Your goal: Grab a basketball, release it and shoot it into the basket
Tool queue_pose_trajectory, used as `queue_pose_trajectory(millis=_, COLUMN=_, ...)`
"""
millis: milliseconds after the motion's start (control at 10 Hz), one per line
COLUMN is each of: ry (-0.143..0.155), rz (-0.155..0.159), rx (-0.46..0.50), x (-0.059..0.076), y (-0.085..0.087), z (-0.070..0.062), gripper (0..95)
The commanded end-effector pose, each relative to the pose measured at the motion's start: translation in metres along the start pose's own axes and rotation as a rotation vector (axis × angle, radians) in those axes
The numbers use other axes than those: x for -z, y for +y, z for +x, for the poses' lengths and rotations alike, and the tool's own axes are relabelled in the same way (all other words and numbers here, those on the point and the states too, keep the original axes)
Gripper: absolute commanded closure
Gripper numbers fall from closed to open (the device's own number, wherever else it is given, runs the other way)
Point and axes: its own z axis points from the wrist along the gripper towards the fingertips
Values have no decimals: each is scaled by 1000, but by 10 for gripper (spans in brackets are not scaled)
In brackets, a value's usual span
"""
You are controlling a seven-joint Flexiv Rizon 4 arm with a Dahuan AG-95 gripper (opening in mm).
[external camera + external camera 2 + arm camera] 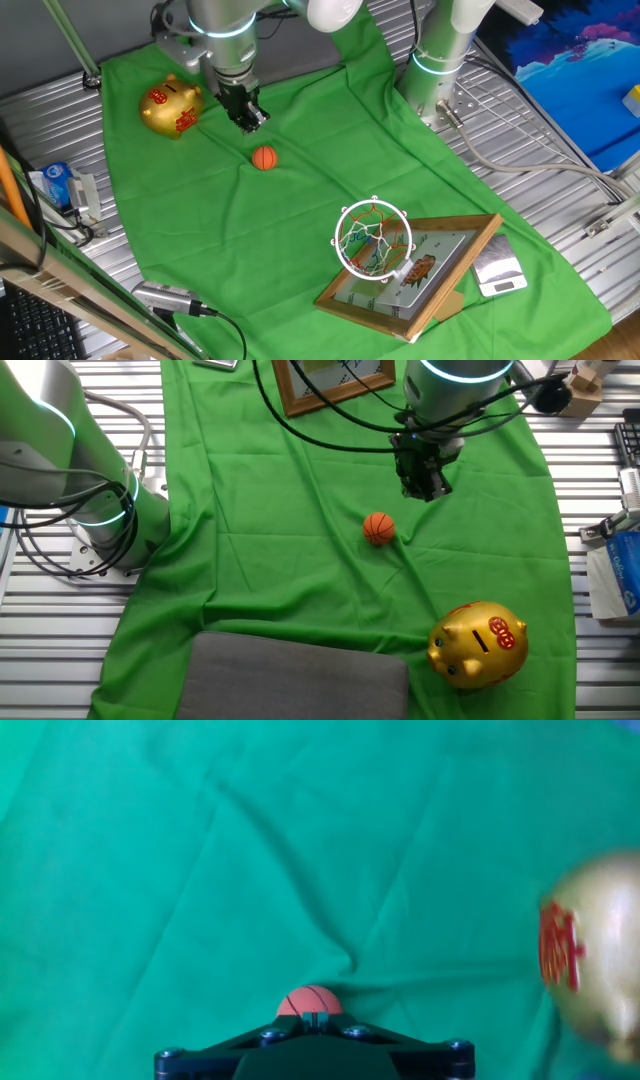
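Observation:
The basketball (264, 158) is a tiny orange ball with dark seams, lying on the green cloth (300, 200). My gripper (250, 118) hangs well above the cloth a little behind and left of the ball, not touching it. In the other fixed view the gripper (425, 488) is up and to the right of the ball (379, 528). The hand view shows the fingertips (315, 1017) pressed together, shut on nothing, with the ball (310, 1001) just beyond them. The basket (373, 238), a white ring with a white net, is fixed to a wood-framed backboard (420, 285) at the near right.
A gold piggy bank (172, 108) with red marks stands left of the gripper and shows blurred in the hand view (600, 960). A second arm's base (440, 60) stands at the back right. A small scale (497, 268) lies beside the backboard. A grey pad (295, 678) covers the cloth's edge.

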Motion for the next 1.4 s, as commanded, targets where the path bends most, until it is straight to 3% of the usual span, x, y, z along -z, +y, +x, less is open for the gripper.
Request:
queue_pose_trajectory(millis=100, ry=51, rz=58, rx=313, x=-2, y=-2, z=-2, gripper=950)
queue_pose_trajectory(millis=300, ry=74, rz=83, rx=436, x=-3, y=-3, z=-3, gripper=950)
queue_pose_trajectory(millis=600, ry=72, rz=63, rx=531, x=-5, y=-7, z=-5, gripper=950)
queue_pose_trajectory(millis=1100, ry=51, rz=35, rx=540, x=-6, y=-13, z=-4, gripper=950)
queue_pose_trajectory(millis=1400, ry=63, rz=35, rx=539, x=-6, y=-13, z=-5, gripper=950)
